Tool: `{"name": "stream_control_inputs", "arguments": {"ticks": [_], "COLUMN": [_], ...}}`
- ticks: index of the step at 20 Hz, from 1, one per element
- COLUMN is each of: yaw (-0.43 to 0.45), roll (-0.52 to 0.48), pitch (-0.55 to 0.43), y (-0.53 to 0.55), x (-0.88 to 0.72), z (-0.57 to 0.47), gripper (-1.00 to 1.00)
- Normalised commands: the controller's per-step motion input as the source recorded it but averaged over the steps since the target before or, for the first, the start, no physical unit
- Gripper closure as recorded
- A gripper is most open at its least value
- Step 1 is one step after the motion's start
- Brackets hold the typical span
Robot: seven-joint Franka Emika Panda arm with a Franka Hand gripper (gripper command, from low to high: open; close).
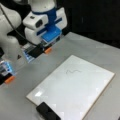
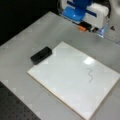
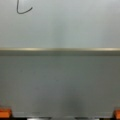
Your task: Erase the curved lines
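My end effector (image 1: 46, 48), spread wide and empty, hovers off the whiteboard (image 1: 75, 92); the curve lines (image 1: 73, 71) lie ahead, unerased.

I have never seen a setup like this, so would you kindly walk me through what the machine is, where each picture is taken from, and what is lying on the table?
The machine is a robot arm, white with blue parts, ending in a gripper with orange fingertips. Two pictures come from cameras off the arm looking down at the grey table; the third comes from a camera on the arm's wrist, where the orange tips show in the bottom corners, wide apart with nothing between them.

On the table lies a flat white rectangular board. Drawn on it is a short thin dark wavy pen squiggle, the curve lines, unerased in both front views; the wrist view catches only one end of it. A black rectangular eraser block rests at one short edge of the board, untouched. The gripper hangs above bare table beyond the board's edge, holding nothing.
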Motion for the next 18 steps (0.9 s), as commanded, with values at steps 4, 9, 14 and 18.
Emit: {"name": "stream_control_inputs", "arguments": {"ticks": [4,9,14,18], "yaw": [0.09,0.078,-0.008,0.084], "roll": [0.106,0.073,-0.136,-0.085], "pitch": [0.069,0.073,0.042,0.035], "y": [-0.01,-0.1,-0.19,-0.43], "x": [0.02,0.03,0.04,0.11], "z": [-0.01,-0.03,-0.03,0.01], "gripper": [-1.0,-1.0,-1.0,-1.0]}}
